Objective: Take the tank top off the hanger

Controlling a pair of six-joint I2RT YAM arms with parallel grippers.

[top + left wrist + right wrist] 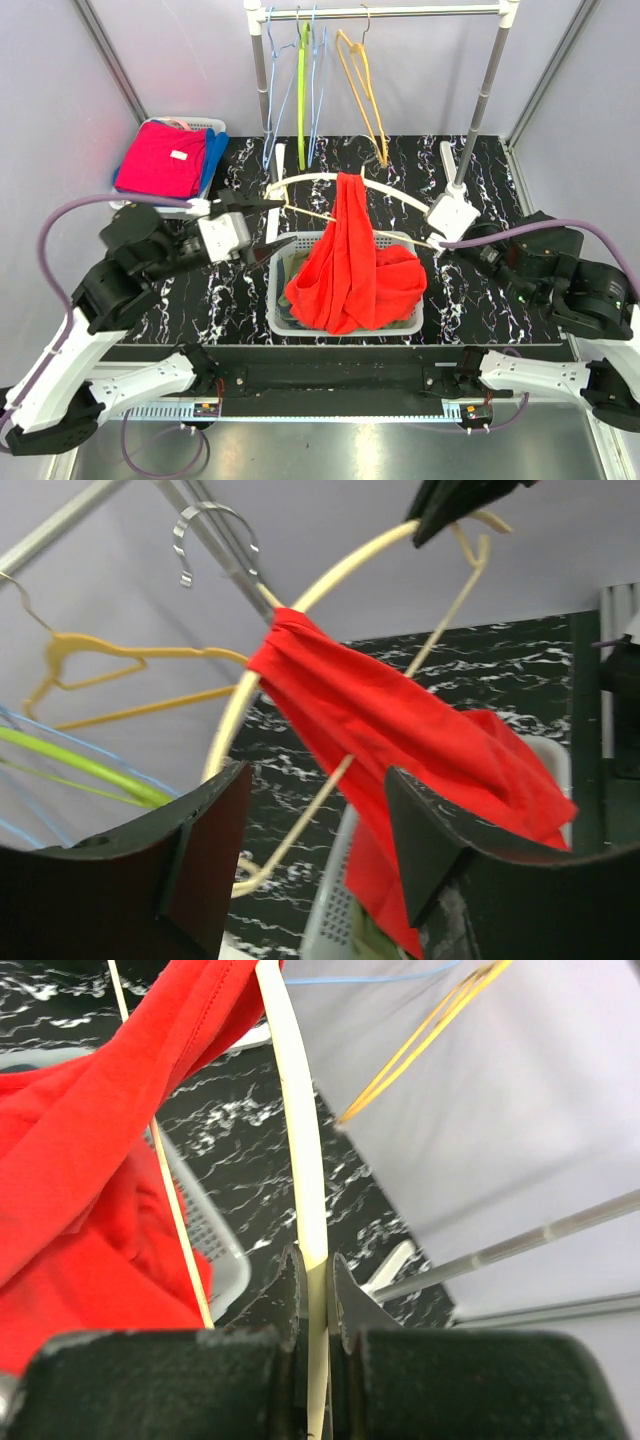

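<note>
The red tank top (350,265) is being carried on the cream hanger (300,179), draped over its middle and hanging down into the pale basket (276,290) that is sitting at the centre of the black marbled surface (470,300), where most of the cloth is lying bunched. The hanger is being held above the basket, lying roughly from 9 to 3 o'clock in the top view. Its 3 o'clock arm is being pinched by the right end effector (315,1265), whose 2 fingers are being pressed together on the thin cream bar. The left end effector (288,221) is being held at the 9 o'clock end of the hanger with its 2 fingers standing apart and nothing gripped between them; whether a fingertip is touching the hanger cannot be told. At 12 o'clock a rack (400,12) is carrying a green hanger (301,95) and a yellow hanger (362,90), and at 10 o'clock folded clothes (160,158) are lying in a second basket (205,124).
</note>
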